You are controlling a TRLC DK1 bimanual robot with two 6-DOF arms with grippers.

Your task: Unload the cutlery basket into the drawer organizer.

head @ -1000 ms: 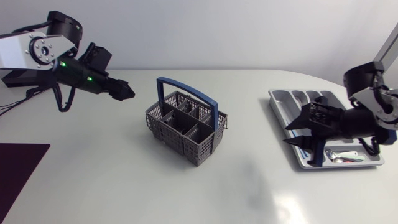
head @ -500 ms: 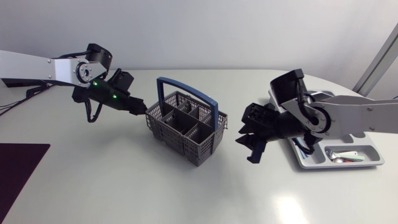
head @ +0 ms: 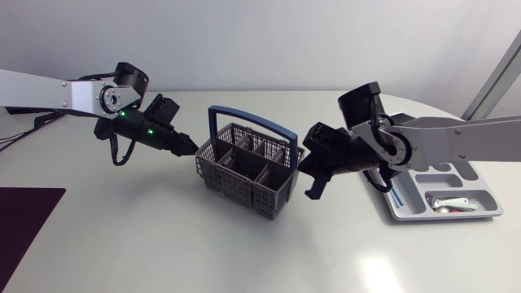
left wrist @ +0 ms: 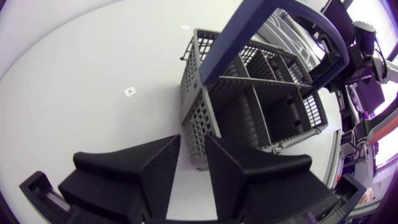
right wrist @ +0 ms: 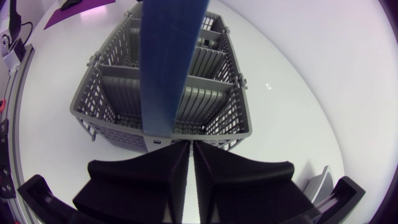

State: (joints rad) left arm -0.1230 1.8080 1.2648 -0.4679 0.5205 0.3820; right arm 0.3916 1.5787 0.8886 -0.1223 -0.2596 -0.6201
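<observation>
The grey cutlery basket (head: 244,172) with its blue handle (head: 248,120) stands mid-table; no cutlery shows in its compartments. My left gripper (head: 193,149) is at the basket's left corner. In the left wrist view that corner wall (left wrist: 194,134) sits just beyond the tips of the left gripper's parted fingers. My right gripper (head: 309,185) is at the basket's right end, shut with nothing in it. Its tips (right wrist: 189,148) are just short of the basket's end wall (right wrist: 186,127), below the handle (right wrist: 171,56). The grey drawer organizer (head: 480,213) lies at the far right.
The organizer holds a silver piece (head: 448,203) and a blue-handled piece (head: 396,196). A dark purple mat (head: 24,220) lies at the table's front left corner. Cables (head: 16,134) trail at the left edge.
Both arms have swung in to the basket, the right one from over the organizer. Both grippers have closed, the left one only partly. The basket has shifted slightly to the right.
</observation>
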